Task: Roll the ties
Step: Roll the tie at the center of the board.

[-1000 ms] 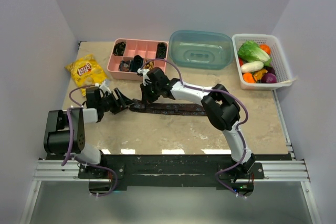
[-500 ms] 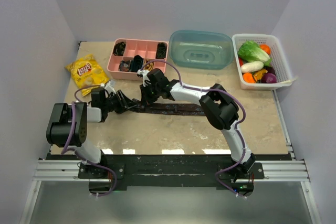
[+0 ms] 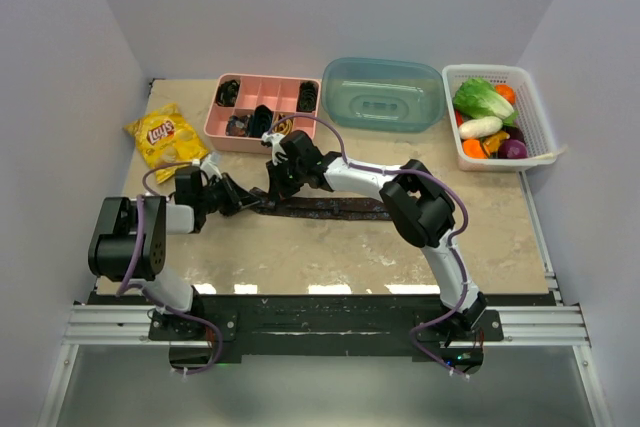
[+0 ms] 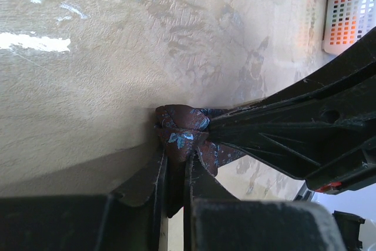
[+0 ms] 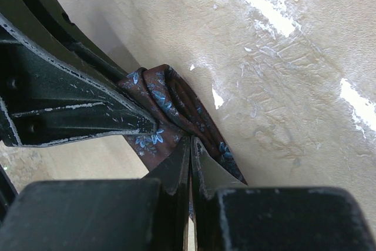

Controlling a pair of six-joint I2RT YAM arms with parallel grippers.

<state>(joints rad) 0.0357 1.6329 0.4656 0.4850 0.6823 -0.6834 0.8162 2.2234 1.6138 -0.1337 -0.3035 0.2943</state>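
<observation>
Tie (image 3: pixel 330 209): dark maroon with pale blue flecks, lying flat along the middle of the table (image 3: pixel 330 257) and running left to right. Its left end is bunched into a small fold (image 4: pixel 182 133) between the two grippers.
Left gripper (image 3: pixel 235 197): low at the tie's left end, jaws drawn in to a narrow slot, with cloth pinched in it (image 4: pixel 176 160).
Right gripper (image 3: pixel 272 185): just right of the left one and nearly touching it, jaws pressed together on the same fold (image 5: pixel 191 145).
Change from a second ago: the left gripper was spread and stood a little left of the tie. Its arm has since swung in and the jaws have closed on the end. The right gripper has kept its pinch and barely moved, and the tie's long stretch lies as before.
Far side: pink tray (image 3: pixel 262 112), chip bag (image 3: pixel 165 134) to its left, teal tub (image 3: pixel 383 94) and vegetable basket (image 3: pixel 490 162) to its right, all unmoved.
</observation>
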